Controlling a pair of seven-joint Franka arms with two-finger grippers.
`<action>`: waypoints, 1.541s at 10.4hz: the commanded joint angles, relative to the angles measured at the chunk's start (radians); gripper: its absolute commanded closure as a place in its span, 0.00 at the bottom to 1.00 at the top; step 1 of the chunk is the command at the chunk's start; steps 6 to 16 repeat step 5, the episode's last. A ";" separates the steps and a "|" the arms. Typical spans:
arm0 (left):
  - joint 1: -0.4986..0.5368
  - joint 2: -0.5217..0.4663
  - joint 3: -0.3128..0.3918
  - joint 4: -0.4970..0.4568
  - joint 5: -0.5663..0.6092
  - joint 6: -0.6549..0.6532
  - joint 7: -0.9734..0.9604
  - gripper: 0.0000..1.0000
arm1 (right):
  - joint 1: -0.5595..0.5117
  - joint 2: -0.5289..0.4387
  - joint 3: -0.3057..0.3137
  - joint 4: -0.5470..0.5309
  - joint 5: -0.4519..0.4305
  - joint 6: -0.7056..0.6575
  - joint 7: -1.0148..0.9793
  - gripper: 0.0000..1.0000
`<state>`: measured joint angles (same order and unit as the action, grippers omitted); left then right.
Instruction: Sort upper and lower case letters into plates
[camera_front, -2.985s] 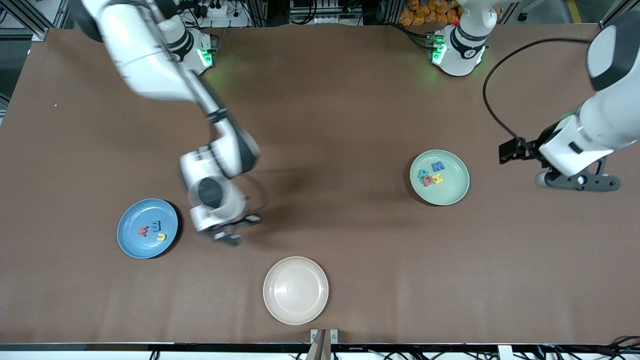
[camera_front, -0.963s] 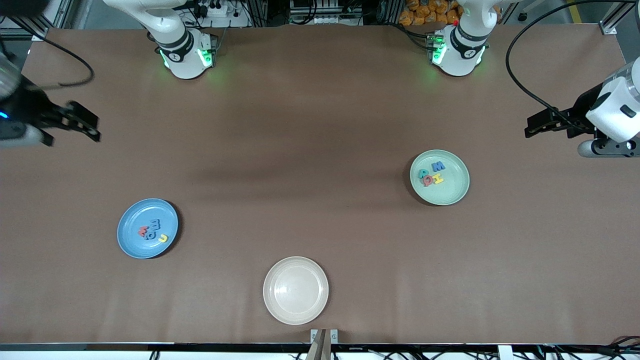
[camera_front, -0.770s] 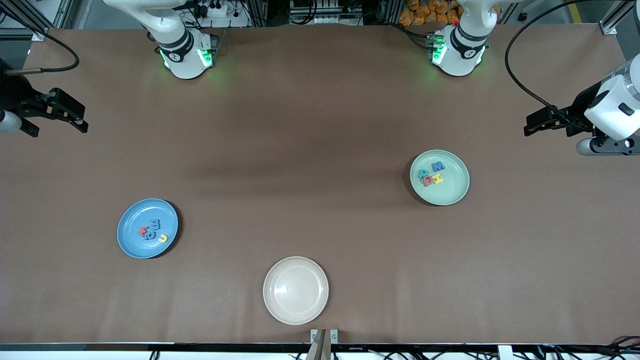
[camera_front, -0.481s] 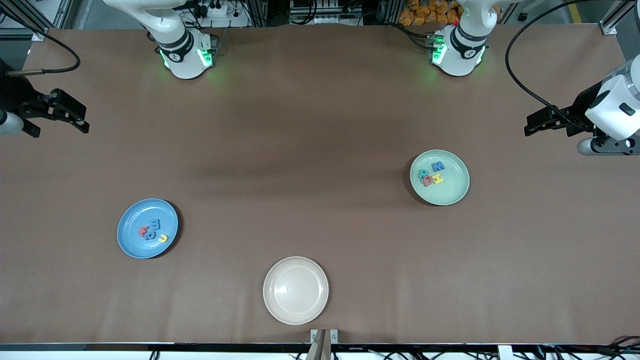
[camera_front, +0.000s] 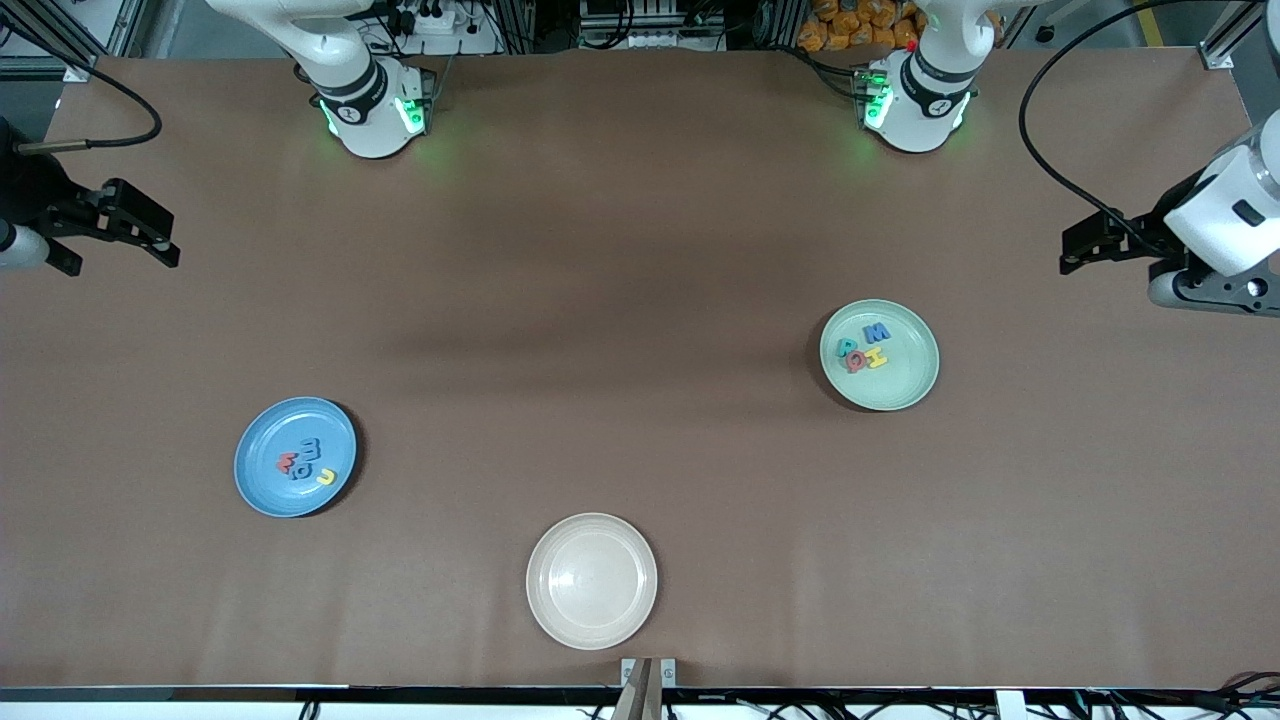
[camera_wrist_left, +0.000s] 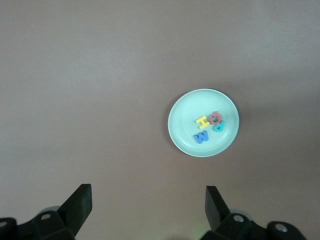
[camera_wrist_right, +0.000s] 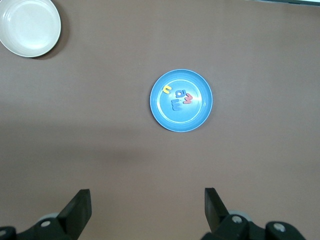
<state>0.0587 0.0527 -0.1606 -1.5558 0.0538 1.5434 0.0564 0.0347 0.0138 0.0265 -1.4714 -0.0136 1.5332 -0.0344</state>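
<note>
**Both arms drawn back to the table's ends, letters lying in two plates**

Starting at the right arm's end of the table (camera_front: 640, 250): the right gripper (camera_front: 130, 225) hangs high over the brown surface close to the table's edge there, its fingers (camera_wrist_right: 77, 210) spread wide and holding nothing. The right wrist view looks down past them onto the tabletop and the blue plate.

Nearer the front camera, toward that same end, sits the blue plate (camera_front: 265, 485). Four small letters lie clustered inside it: a red one (camera_front: 286, 462), two blue ones (camera_front: 311, 449) and a yellow one (camera_front: 324, 477). Bare table surrounds the plate on every side, and its rim stands well apart from the table's edges.

In the middle of the table's length, close to the edge nearest the front camera, rests the cream-white plate (camera_front: 591, 581), with nothing in it.

Toward the left arm's end sits the mint green plate (camera_front: 905, 385), farther from the front camera than the other two. It holds a blue letter (camera_front: 878, 333), a teal one (camera_front: 846, 347), a red one (camera_front: 855, 363) and a yellow one (camera_front: 877, 356), huddled together.

The left gripper (camera_front: 1085, 245) hangs over the tabletop near the edge at the left arm's end, fingers (camera_wrist_left: 80, 205) parted wide and holding nothing. The broad central stretch between the three plates and the two bases lies open.
</note>
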 joint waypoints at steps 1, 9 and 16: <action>-0.013 -0.022 0.006 -0.015 0.032 0.059 0.023 0.00 | -0.010 0.012 0.006 0.016 0.008 0.004 -0.013 0.00; -0.007 -0.030 0.033 0.007 -0.015 0.103 -0.013 0.00 | -0.010 0.012 0.006 0.014 0.008 0.004 -0.015 0.00; -0.007 -0.030 0.033 0.007 -0.015 0.103 -0.013 0.00 | -0.010 0.012 0.006 0.014 0.008 0.004 -0.015 0.00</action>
